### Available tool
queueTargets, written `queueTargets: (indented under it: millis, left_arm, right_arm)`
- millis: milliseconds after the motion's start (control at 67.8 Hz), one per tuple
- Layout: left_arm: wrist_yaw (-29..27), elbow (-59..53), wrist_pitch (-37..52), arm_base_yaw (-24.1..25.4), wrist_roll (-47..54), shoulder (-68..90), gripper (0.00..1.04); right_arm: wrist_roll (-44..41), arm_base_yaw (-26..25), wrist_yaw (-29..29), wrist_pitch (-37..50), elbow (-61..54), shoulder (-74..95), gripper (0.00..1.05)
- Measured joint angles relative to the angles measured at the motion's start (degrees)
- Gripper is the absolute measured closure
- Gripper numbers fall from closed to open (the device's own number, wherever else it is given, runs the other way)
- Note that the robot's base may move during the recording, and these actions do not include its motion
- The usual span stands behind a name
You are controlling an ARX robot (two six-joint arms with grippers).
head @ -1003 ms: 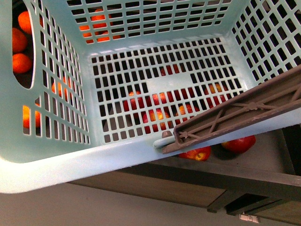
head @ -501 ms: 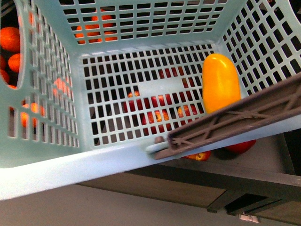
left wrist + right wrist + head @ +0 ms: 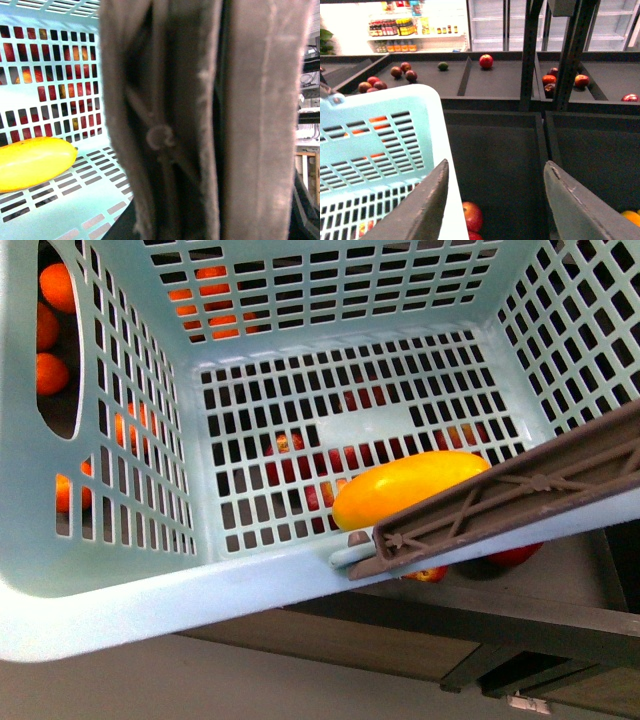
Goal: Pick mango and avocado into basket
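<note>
Right gripper spread wide, holding nothing, just beside the light teal slotted plastic basket. Left gripper we cannot tell, since the brown ribbed handle fills its wrist view. We see the smooth yellow-orange oval mango lying on the basket floor by the near wall, partly behind that handle.

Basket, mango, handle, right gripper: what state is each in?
Basket: tilted, holding only the mango.
Mango: lying on its side on the basket floor, by the near rim.
Brown handle: raised, crossing the basket's near-right corner.
Right gripper: open, empty.
</note>
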Motion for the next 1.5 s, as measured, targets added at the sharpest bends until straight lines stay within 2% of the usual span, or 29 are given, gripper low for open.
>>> queueTargets:
  millis: [147,206,590,664,723,1165,1504]
  left_arm:
    - [0.5,0.0,0.0,-0.02,-0.04,0.0,0.92]
    - [0.52,0.0,0.0,-0.02,-0.04,0.0,0.92]
    - [0.28,0.0,0.0,-0.02,-0.02,0.0,0.92]
    - [0.44,0.0,0.0,-0.02,-0.07,0.0,0.92]
    - [0.48,0.0,0.0,-0.02,-0.07,0.0,0.92]
    - [1.64,0.0,0.0,-0.66,-0.52,0.0,0.92]
    - [0.26,0.04,-0.04,-0.26,-0.28,0.04,0.92]
  right_arm:
    - [-0.61,0.0,0.02,0.59,-5.33,-4.44,1.01]
    - [-0.83,0.0,0.0,0.57,-7.41,-6.75,1.03]
    - [-0.96,0.0,0.02,0.57,-8.46,-7.89,0.37]
    - [-0.96,0.0,0.02,0.57,-8.46,-7.89,0.18]
    - [-0.96,0.0,0.02,0.57,-8.46,-7.91,0.08]
    - [-0.96,-0.07,0.17,0.57,-8.46,-8.04,0.09]
    - [-0.98,-0.04,0.04,0.55,-8.63,-8.02,0.09]
